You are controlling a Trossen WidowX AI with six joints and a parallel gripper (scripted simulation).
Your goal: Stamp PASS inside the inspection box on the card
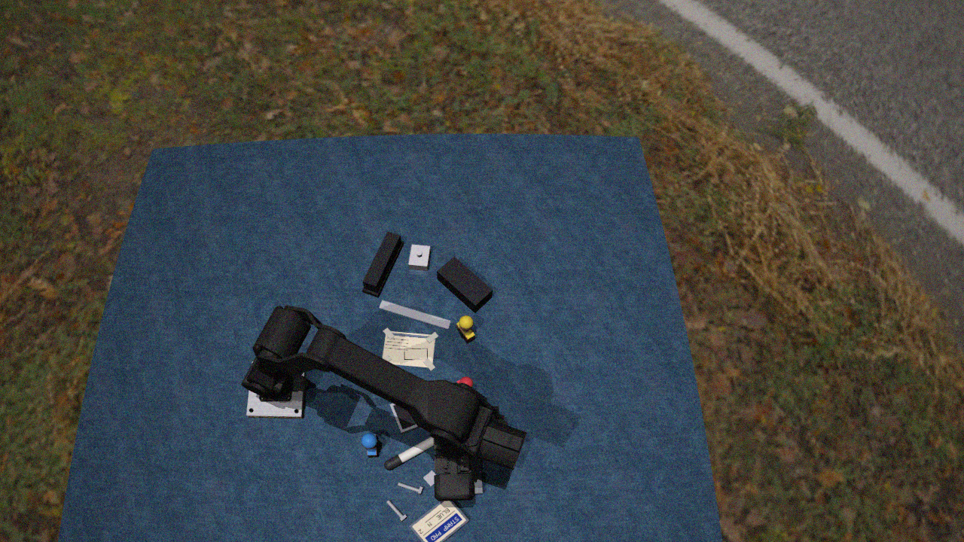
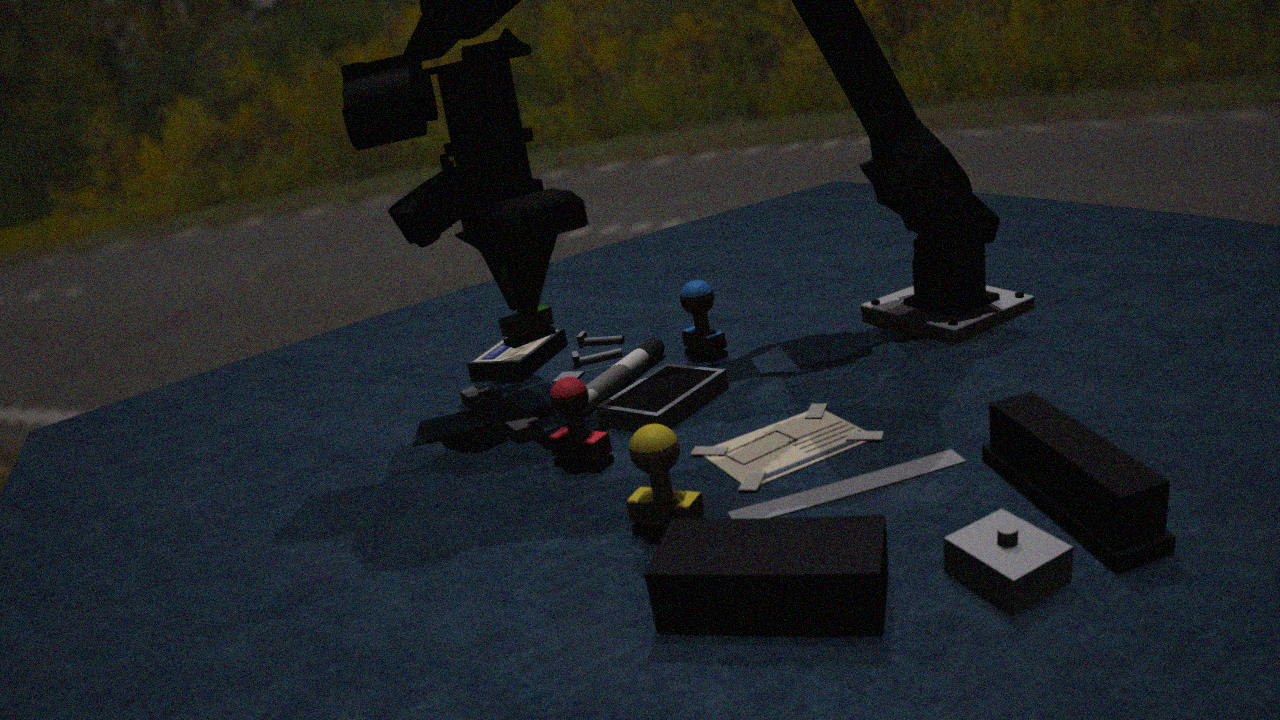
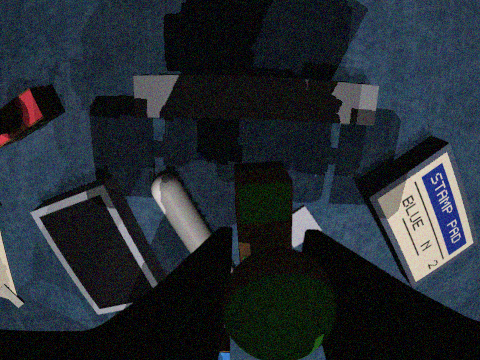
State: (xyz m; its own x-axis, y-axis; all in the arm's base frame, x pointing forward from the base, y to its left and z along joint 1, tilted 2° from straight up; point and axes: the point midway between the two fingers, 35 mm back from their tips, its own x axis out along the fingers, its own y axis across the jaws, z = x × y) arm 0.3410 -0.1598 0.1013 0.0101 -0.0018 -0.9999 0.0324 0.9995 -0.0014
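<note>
Evidently the green-knobbed stamp (image 2: pixel 526 323) (image 3: pixel 279 306) was the one chosen for PASS, though its lettering could not be read. It hung above the counter (image 1: pixel 404 188) (image 2: pixel 295 617) (image 3: pixel 45 55), and the pincer (image 2: pixel 526 308) (image 3: pixel 267 240) was clenched on it below the ball, presumably so the die stayed free underneath for inking and printing.

Relative to the open ink pad (image 1: pixel 404 416) (image 2: pixel 666 394) (image 3: pixel 95 250), the stamp was off to one side, beyond the marker (image 1: pixel 410 452) (image 2: pixel 626 371) (image 3: pixel 182 212). The pad's lettered lid (image 1: pixel 439 522) (image 2: pixel 517 353) (image 3: pixel 425 217) lay farther out past the marker, probably set aside to bare the ink. On the pad's other side was the card (image 1: pixel 409 348) (image 2: pixel 787 445) (image 3: pixel 6 275), its corners taped, likely against lifting with the stamp. The box looked unprinted, so inking seemed the next need; whether the die already carried ink could not be seen.

The arm (image 1: pixel 384 374) (image 2: pixel 487 125) reached out over the pad from its base, elbow high, wrist bent so that the pincer pointed down.
</note>
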